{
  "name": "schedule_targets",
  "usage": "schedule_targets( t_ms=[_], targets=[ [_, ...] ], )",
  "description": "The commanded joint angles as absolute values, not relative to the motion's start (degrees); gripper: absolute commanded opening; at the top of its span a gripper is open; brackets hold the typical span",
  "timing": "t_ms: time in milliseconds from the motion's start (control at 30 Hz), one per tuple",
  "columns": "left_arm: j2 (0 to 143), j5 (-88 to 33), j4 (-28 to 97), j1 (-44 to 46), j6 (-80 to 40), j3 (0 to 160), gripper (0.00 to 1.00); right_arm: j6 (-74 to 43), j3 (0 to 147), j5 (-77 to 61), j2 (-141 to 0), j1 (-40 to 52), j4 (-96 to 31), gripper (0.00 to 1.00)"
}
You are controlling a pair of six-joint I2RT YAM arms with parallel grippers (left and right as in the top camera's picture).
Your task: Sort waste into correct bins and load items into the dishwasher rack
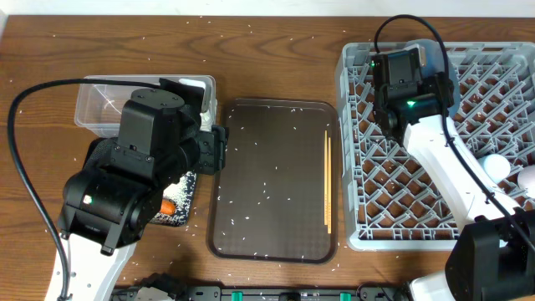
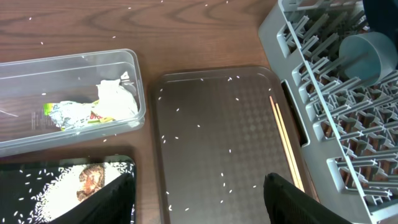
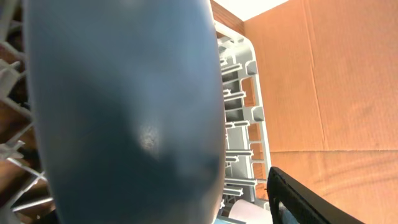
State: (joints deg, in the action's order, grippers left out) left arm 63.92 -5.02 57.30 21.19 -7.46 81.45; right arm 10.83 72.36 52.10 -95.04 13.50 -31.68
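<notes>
The dishwasher rack is a stiff lattice of upright pegs. The large blue plate stands on edge among them, toward the rack's far-left part, and fills the right wrist view. I judge it heavy, rigid, slippery and breakable, so best pinched at the rim; only one of the right fingers shows, apart from the plate, so whether they hold it cannot be told. The chopsticks, light, thin and likely to roll, lie along the right edge of the brown serving tray, just beside the rack wall where room is tight, while the left fingers hang partly open and empty.
</notes>
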Motion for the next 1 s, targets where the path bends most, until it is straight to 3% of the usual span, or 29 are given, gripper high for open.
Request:
schedule_targets(
  t_ms=[0, 733, 967],
  targets=[
    [63.99, -5.19, 57.95, 21.30, -7.35, 82.37, 0.67, 8.36, 72.20, 53.56, -93.43, 11.44, -31.79, 0.67],
    [63.99, -5.17, 57.78, 21.30, -7.33, 82.37, 0.67, -1.30, 72.20, 45.15, -91.98, 3.79, -38.48, 0.61],
    [64.10, -5.17, 57.71, 21.30, -7.33, 82.37, 0.67, -1.23, 72.20, 40.16, -85.27, 3.31, -37.60, 0.65]
  ],
)
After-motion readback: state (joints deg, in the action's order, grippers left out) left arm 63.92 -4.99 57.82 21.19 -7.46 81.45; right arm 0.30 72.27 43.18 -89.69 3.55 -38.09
